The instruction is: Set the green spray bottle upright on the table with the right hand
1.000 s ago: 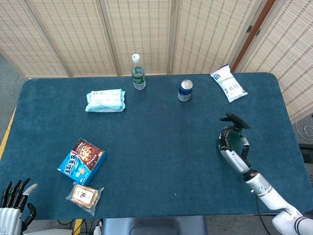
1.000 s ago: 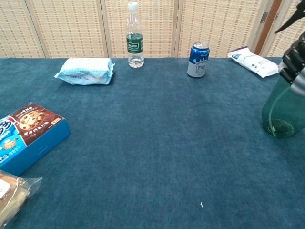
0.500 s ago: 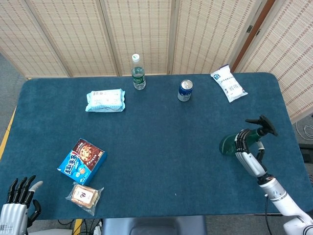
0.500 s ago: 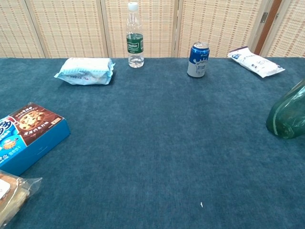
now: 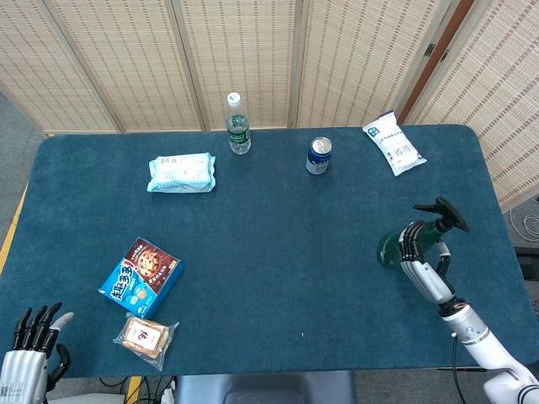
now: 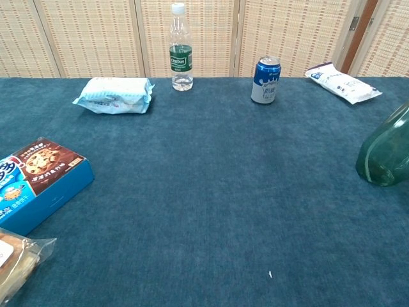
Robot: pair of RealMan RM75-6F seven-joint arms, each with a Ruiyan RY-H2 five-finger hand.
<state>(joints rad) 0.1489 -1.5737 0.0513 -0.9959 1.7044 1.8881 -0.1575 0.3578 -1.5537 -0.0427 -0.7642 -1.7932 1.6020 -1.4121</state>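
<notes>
The green spray bottle [image 5: 388, 249] is at the right side of the table, leaning with its black nozzle [image 5: 445, 213] pointing right and its round base to the left. My right hand [image 5: 419, 249] grips the bottle around its body. The chest view shows only the bottle's green lower body [image 6: 385, 156] at the right edge, tilted, its base low near the cloth; the hand is outside that frame. My left hand [image 5: 35, 349] hangs at the table's near left corner, fingers spread and holding nothing.
On the blue table [image 5: 278, 252] a blue can [image 5: 318, 156], a water bottle [image 5: 239, 124] and a white packet [image 5: 393, 148] stand along the far side. A pale blue wipes pack [image 5: 181, 172], a cookie box [image 5: 141, 276] and a wrapped snack [image 5: 145, 337] lie at the left.
A second ago the bottle stood nearly upright in my right hand. It then tipped over to the right, and has since come back up only slightly. The left hand has barely moved.
</notes>
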